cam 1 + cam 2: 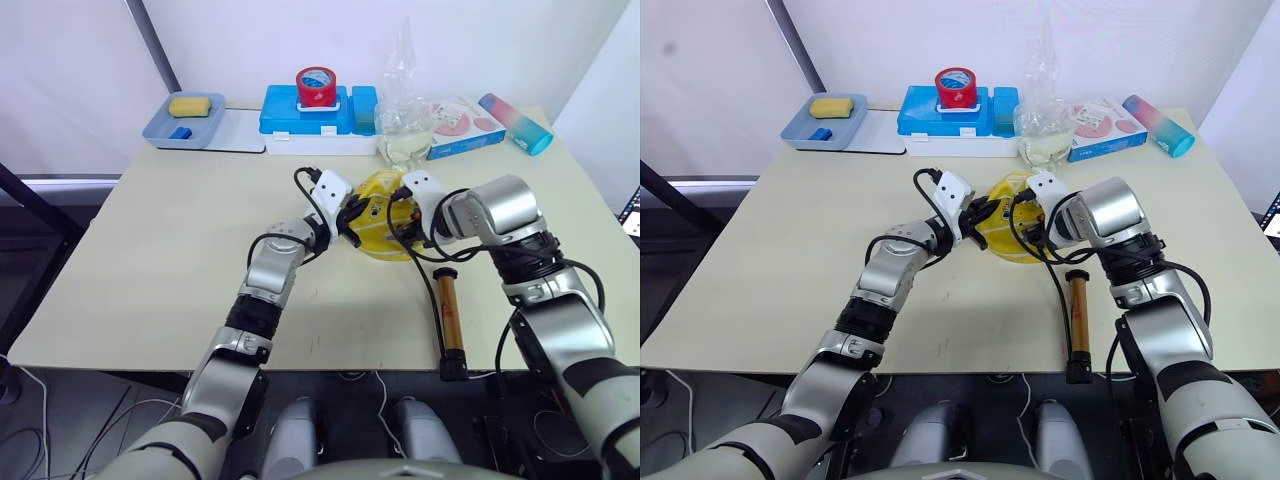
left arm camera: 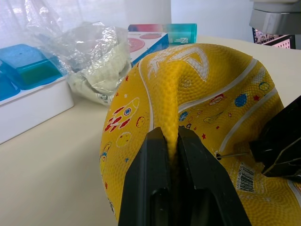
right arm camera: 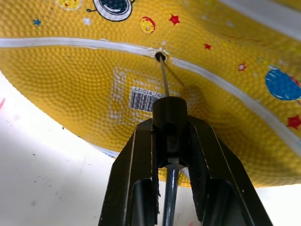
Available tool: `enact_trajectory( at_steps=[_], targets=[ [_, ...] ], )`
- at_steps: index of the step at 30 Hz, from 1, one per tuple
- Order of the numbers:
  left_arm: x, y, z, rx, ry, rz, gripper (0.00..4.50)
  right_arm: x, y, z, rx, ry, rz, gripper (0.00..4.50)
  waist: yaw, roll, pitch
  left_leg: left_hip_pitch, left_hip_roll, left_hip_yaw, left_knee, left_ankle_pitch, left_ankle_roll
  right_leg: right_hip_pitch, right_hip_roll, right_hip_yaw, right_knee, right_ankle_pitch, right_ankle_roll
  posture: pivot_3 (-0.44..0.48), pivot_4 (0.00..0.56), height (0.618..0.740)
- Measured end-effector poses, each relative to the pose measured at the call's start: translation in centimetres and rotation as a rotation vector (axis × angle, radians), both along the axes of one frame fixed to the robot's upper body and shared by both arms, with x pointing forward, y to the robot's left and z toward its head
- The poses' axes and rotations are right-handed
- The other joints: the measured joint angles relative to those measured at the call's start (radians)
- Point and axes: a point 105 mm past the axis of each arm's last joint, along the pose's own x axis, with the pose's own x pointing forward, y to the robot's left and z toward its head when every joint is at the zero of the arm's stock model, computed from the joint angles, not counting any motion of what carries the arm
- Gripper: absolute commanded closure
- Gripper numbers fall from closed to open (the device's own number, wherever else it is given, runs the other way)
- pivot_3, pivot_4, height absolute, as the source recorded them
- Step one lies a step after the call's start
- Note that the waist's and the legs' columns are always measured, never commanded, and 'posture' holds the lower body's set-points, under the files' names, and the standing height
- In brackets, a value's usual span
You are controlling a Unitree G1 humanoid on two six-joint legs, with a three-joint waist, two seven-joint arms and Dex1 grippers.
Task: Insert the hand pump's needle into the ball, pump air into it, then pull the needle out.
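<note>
My ball (image 2: 197, 117) is yellow with white seam lines, red stars and rockets. My hand pump (image 1: 451, 310) is gold-bronze with black caps; its needle (image 3: 163, 77) is metal-grey.

Lab-like room — table with several things on it; white walls (image 1: 80, 70)

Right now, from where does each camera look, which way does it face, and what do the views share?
Head stereo pair: looks forward and down over both arms at the table, the ball and the hand pump.
Left wrist: looks along the left gripper, shut on a fold of the ball.
Right wrist: looks along the right gripper, shut on the needle, its tip at the ball's valve hole.
Shared: all views show the yellow ball.
</note>
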Motion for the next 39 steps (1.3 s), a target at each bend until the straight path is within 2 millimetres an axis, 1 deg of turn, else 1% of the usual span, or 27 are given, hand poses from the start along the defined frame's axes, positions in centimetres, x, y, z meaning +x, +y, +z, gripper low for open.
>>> enact_trajectory(
  at_steps=[6,12,18,28,39],
  targets=[
    [0.0,0.1,0.0,0.011,-0.005,0.004,4.48,0.1,0.6,0.2,0.012,0.023,-0.019,4.19,-0.002,0.0,0.0,0.0,0.0,-0.002,0.0,0.0,0.0,0.0,0.0,-0.005,0.001,0.0,0.0,0.0,0.15,0.739],
    [0.1,0.2,0.0,0.012,-0.005,0.005,4.48,0.2,0.5,0.1,0.041,0.036,-0.044,4.19,-0.002,0.0,0.0,0.0,0.0,-0.003,0.0,0.0,0.0,0.0,0.0,-0.007,0.001,0.0,0.0,0.0,0.15,0.739],
    [0.0,0.2,0.0,0.011,-0.007,0.004,4.48,0.5,0.2,0.3,0.085,0.062,-0.084,4.19,-0.003,0.0,0.0,0.0,0.0,-0.003,0.0,0.0,0.0,0.0,0.0,-0.007,0.001,0.0,0.0,0.0,0.15,0.739],
    [0.2,0.2,-0.2,0.012,0.0,0.006,4.48,0.4,-0.7,0.3,0.069,0.045,-0.08,4.19,-0.001,0.0,0.0,-0.001,0.0,-0.005,0.0,0.0,0.0,0.0,-0.001,-0.01,0.001,0.0,0.0,0.0,0.15,0.739],
    [0.4,0.1,-0.2,0.01,0.005,0.008,4.48,0.3,-1.0,0.4,0.059,0.029,-0.069,4.19,0.001,0.0,0.0,-0.001,0.0,-0.005,0.0,0.0,0.0,0.0,-0.002,-0.01,0.001,0.0,0.0,0.0,0.15,0.739]
  ],
)
